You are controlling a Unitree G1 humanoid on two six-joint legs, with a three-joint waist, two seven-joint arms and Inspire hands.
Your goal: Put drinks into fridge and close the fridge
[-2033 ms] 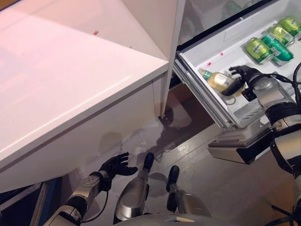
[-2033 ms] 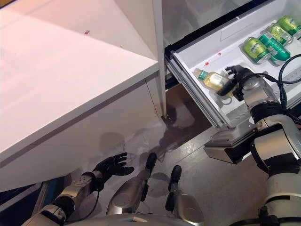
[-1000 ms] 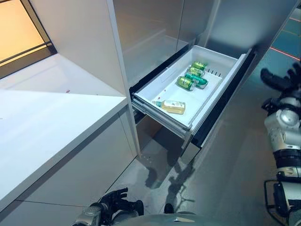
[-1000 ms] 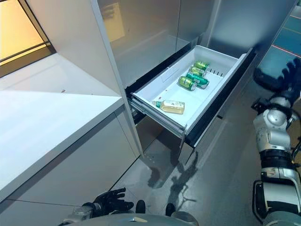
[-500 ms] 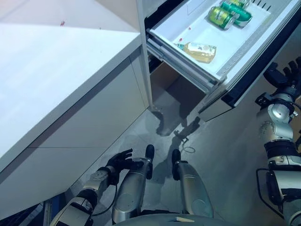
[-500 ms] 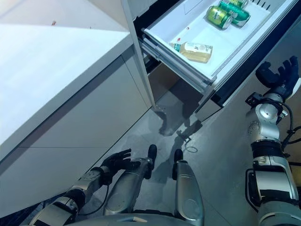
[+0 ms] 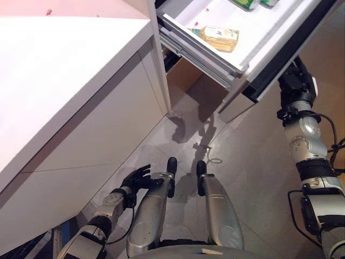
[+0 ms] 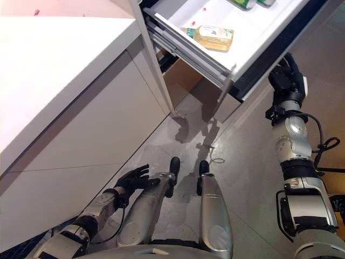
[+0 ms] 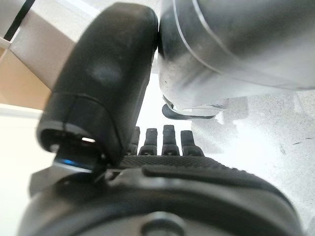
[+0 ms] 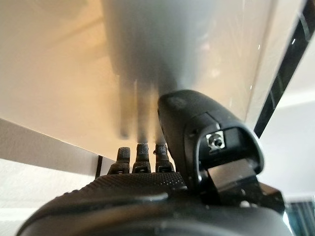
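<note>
We see the fridge drawer [image 7: 253, 51] pulled fully out at the top of the scene, right of centre, a white tray on metal rails with a dark front panel at its right end. A clear bottle [image 7: 220, 38] of pale yellow drink with a green cap lies on its side in the tray's near left part, cap pointing left. Farther back, at the picture's top edge, we can make out slivers of what may be green cans [image 8: 241, 3], mostly cut off.
</note>
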